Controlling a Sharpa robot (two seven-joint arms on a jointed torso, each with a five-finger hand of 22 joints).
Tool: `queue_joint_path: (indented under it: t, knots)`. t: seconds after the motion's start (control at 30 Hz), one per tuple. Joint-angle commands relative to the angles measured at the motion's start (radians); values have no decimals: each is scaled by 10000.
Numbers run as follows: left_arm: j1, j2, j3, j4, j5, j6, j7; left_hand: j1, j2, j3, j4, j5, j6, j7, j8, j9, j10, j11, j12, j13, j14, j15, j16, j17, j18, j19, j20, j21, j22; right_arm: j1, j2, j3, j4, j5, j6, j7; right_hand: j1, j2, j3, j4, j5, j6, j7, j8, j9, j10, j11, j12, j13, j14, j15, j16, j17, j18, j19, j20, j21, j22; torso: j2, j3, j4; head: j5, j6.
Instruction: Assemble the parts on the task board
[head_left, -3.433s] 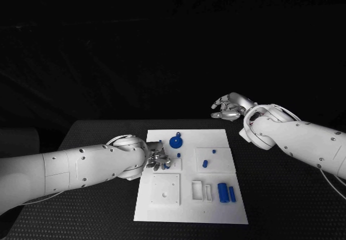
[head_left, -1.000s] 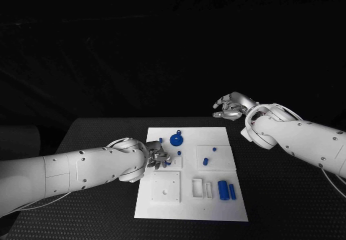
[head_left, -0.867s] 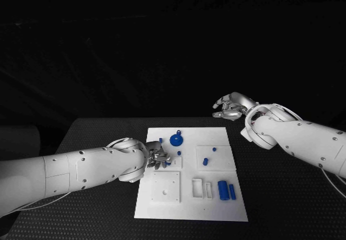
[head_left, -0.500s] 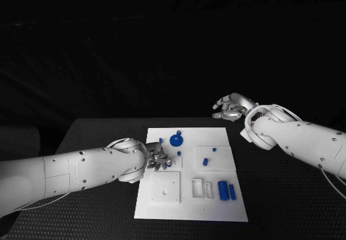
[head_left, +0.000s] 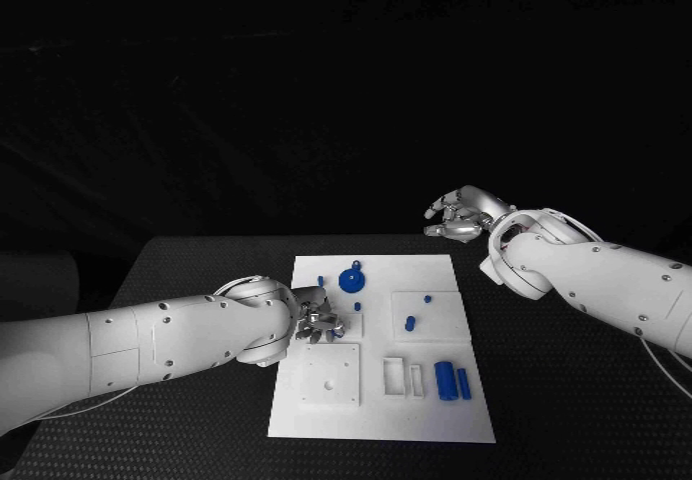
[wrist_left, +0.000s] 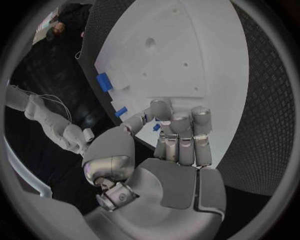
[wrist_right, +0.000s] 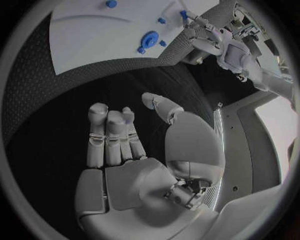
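Black, dimpled table (head_left: 188, 270) under a dark background, with the white task board (head_left: 378, 420) lying lengthwise at its centre. Head view: the left hand (head_left: 317, 318) sits over the board's left edge, beside a raised square plate with a centre hole (head_left: 330, 376). Blue parts stand or lie on the board: a round disc part (head_left: 352, 279) near the far end, a small peg (head_left: 427, 298) and a short oval piece (head_left: 410, 323) on the right-hand raised panel, and two cylinders (head_left: 451, 382) side by side at the near right, next to two narrow white slots (head_left: 404, 378). The right hand (head_left: 459, 217) is raised beyond the board's far right corner, well apart from every part.

Left wrist view: the left hand (wrist_left: 172, 137) has its fingers curled together over the board, and a small blue piece (wrist_left: 156, 127) shows at the fingertips, a detail that the head view also shows. It appears to be pinched there, though the contact is partly covered. Two more blue parts (wrist_left: 104, 82) lie at the board's edge.

Right wrist view: the right hand (wrist_right: 125, 142) holds nothing, its fingers bent partway inward above dark table; the disc part (wrist_right: 149, 39) and the left hand (wrist_right: 203, 35) appear beyond it.
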Motion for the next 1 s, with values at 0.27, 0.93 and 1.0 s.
queue_joint_path:
  t: [0.27, 0.93, 1.0]
  knots:
    - [-52, -227, -43, 166, 358, -1225, 379, -227, 807, -120, -10, -104, 1524, -778, -2, -13, -247, -143, 83, -37, -72, -35, 106, -68, 130, -90, -741, -16, 153, -26, -3, 4, -13, 39, 96, 59, -57, 78, -2, 48, 53, -41, 127, 62, -16, -56, 16, 45, -16, -75, -18, -33, -17, 461, -2, -81, -39, 180, -1, 2, 13, 6, 30]
    - [-53, -308, -49, 355, 458, -2461, 297, -548, 942, -52, 70, -323, 1529, -803, -13, -3, -269, -176, 96, -66, -31, -126, 108, -148, 168, -12, -773, -1, 139, -33, -52, 4, -12, 44, 105, 47, -84, 81, -6, 59, 100, -45, 126, 61, -19, -58, 15, 54, -26, -77, -19, -33, -17, 461, -4, -81, -41, 181, -6, 16, 19, -2, -36]
    - [-55, -300, -50, 327, 458, -2500, 274, -554, 938, -47, 74, -337, 1526, -803, -14, -2, -269, -176, 95, -68, -29, -131, 107, -152, 170, -9, -775, 0, 139, -33, -53, 4, -14, 44, 103, 47, -86, 82, -6, 60, 103, -45, 126, 61, -19, -58, 15, 54, -26, -77, -19, -33, -18, 461, -4, -81, -41, 181, -12, 19, 23, 6, -44]
